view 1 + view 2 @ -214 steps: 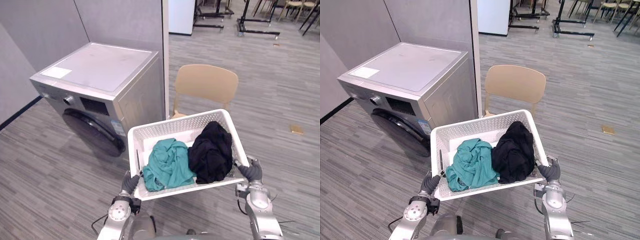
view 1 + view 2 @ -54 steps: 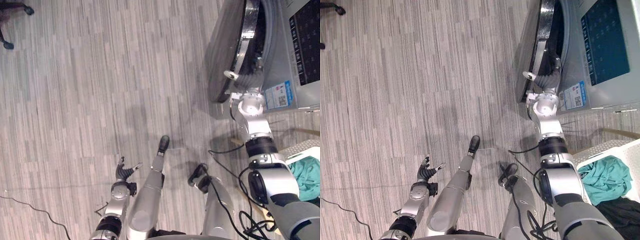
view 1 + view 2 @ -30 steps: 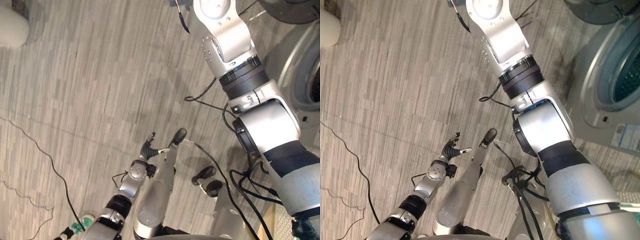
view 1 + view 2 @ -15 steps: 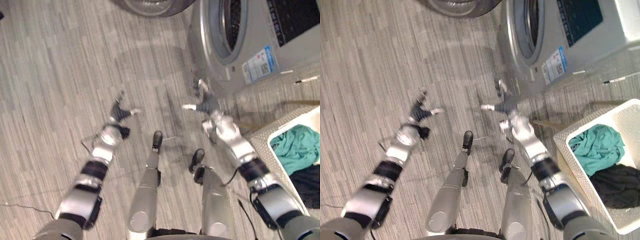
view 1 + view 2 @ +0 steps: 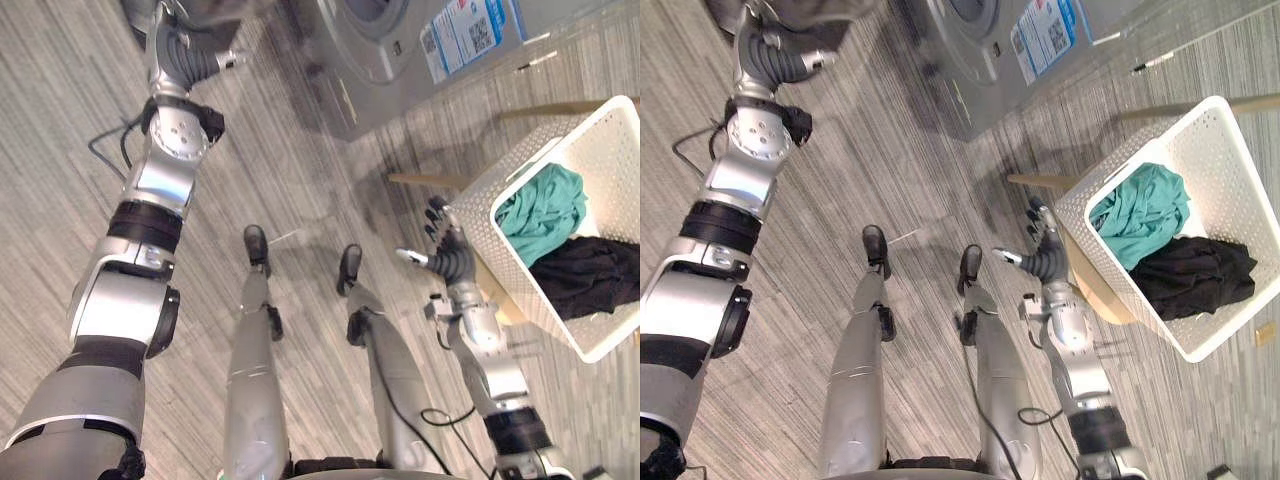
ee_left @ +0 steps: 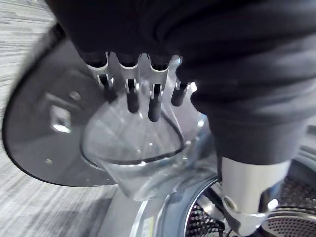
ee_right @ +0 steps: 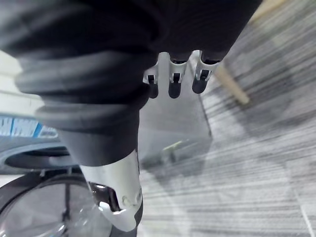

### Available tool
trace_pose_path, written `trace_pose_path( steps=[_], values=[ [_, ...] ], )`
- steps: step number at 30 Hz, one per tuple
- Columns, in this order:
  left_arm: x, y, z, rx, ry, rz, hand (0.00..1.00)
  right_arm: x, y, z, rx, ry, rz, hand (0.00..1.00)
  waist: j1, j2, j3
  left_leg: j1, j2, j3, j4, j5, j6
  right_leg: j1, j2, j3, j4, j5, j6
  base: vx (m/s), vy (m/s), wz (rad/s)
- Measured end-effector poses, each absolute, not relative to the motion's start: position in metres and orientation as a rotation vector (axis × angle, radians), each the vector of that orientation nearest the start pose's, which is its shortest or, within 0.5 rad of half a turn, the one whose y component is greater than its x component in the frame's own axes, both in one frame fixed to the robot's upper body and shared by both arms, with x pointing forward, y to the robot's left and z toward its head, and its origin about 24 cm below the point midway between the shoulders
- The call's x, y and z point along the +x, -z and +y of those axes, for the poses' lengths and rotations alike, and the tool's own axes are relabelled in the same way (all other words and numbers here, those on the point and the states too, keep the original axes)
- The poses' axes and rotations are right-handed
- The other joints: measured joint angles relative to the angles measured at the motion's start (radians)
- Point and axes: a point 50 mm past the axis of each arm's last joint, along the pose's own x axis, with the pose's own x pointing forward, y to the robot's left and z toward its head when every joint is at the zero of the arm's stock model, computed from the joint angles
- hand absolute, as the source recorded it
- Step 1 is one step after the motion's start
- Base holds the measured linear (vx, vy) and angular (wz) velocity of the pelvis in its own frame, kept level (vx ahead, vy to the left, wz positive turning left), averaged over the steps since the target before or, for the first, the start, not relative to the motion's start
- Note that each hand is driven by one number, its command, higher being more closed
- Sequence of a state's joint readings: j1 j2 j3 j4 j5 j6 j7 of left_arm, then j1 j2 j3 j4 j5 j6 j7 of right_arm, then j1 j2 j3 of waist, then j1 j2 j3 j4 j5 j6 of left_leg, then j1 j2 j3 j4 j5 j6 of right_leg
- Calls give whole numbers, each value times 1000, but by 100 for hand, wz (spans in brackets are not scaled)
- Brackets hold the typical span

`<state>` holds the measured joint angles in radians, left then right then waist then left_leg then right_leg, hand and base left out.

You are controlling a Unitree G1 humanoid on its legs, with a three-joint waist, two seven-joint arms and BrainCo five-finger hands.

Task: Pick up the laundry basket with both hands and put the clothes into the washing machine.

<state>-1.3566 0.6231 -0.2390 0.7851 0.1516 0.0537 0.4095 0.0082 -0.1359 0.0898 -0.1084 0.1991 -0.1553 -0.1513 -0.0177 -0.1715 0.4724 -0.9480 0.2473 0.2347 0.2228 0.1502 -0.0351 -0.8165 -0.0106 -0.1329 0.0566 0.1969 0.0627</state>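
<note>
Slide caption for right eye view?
Right hand open beside the white laundry basket holding a teal garment and a black garment.

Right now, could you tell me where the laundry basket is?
The laundry basket sits at the right of both eye views, right of the washing machine, with the right hand open beside its perforated wall.

The basket (image 5: 1225, 175) is matt perforated plastic, the clothes (image 5: 1138, 215) soft cloth, the washing machine (image 5: 970, 70) smooth grey metal.

Tan chair (image 5: 1102, 297) on grey floor (image 5: 870, 150)
</note>
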Motion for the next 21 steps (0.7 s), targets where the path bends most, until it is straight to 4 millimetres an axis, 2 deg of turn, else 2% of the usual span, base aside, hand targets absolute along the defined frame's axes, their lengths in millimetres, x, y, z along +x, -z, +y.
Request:
trace_pose_path(
  steps=[4, 8, 10, 11, 12, 13, 15, 16, 17, 18, 19, 20, 21],
  values=[
    [384, -366, 217, 687, -578, -645, 0, 248, -81, -159, 100, 49, -263, 0, 4, 0, 0, -14, 13, -3, 65, -46, 0, 38, 7, 0, -49, 23, -2, 17, 48, -8],
    [384, -364, 215, 676, -576, -645, 0, 248, -81, -159, 91, 39, -265, 0, 6, 0, 0, -8, 11, -12, 67, -45, 4, 53, 7, -9, -52, 23, -3, 26, 25, 6],
    [386, -354, 213, 645, -555, -637, 0, 248, -81, -158, 90, 22, -266, 0, 8, 0, 0, 18, 7, -10, 60, -45, 4, 73, 3, -9, -48, 18, -4, 8, 16, 10],
    [386, -340, 213, 621, -536, -629, 0, 248, -81, -156, 89, 17, -264, 0, 8, 0, 0, 51, -1, -8, 49, -45, 4, 94, -3, -9, -34, 2, -10, -1, 6, 12],
    [386, -316, 213, 605, -508, -609, 0, 248, -81, -156, 86, 17, -264, 0, 7, 1, 0, 98, -7, 2, 34, -45, 4, 115, -11, -5, -4, -21, -10, -1, 3, 12],
    [387, -302, 213, 598, -489, -588, 0, 248, -81, -156, 82, 18, -264, 0, 8, 1, 0, 123, -9, 5, 29, -48, -1, 130, -14, -3, 11, -35, -7, 7, -6, 10],
    [383, -235, 214, 547, -410, -461, 0, 248, -82, -156, 63, 22, -259, 0, 19, 4, -1, 232, -22, 18, 2, -56, -9, 189, -30, -1, 80, -95, -8, 18, -12, 13],
    [380, -217, 215, 526, -391, -420, 0, 247, -82, -157, 57, 27, -259, 0, 26, 6, -2, 255, -24, 19, -2, -60, -14, 203, -33, -1, 95, -108, -11, 34, -14, 20],
    [374, -181, 214, 481, -359, -332, 0, 245, -84, -161, 38, 47, -259, 0, 37, 19, -13, 287, -29, 16, -8, -68, -22, 223, -38, -2, 122, -134, -12, 43, -8, 24],
    [365, -150, 218, 448, -345, -248, 0, 245, -84, -163, 32, 59, -256, 0, 38, 28, -26, 310, -35, 17, -15, -69, -22, 235, -44, -5, 143, -155, -10, 100, -11, 22],
    [350, -109, 221, 406, -335, -131, 0, 246, -84, -165, 27, 82, -247, 0, 45, 36, -36, 352, -41, 22, -20, -76, -21, 258, -51, 0, 169, -178, -8, 100, -11, 5],
    [335, -77, 224, 377, -335, -33, 0, 245, -82, -167, 21, 103, -233, 0, 60, 43, -42, 391, -44, 37, -24, -84, -22, 280, -57, 6, 187, -193, -8, 121, -14, -5],
    [318, -46, 223, 342, -327, 64, 0, 245, -80, -170, 6, 123, -215, 0, 62, 56, -60, 418, -50, 45, -29, -90, -23, 298, -63, 11, 196, -207, -4, 101, -4, -6]
  ],
)
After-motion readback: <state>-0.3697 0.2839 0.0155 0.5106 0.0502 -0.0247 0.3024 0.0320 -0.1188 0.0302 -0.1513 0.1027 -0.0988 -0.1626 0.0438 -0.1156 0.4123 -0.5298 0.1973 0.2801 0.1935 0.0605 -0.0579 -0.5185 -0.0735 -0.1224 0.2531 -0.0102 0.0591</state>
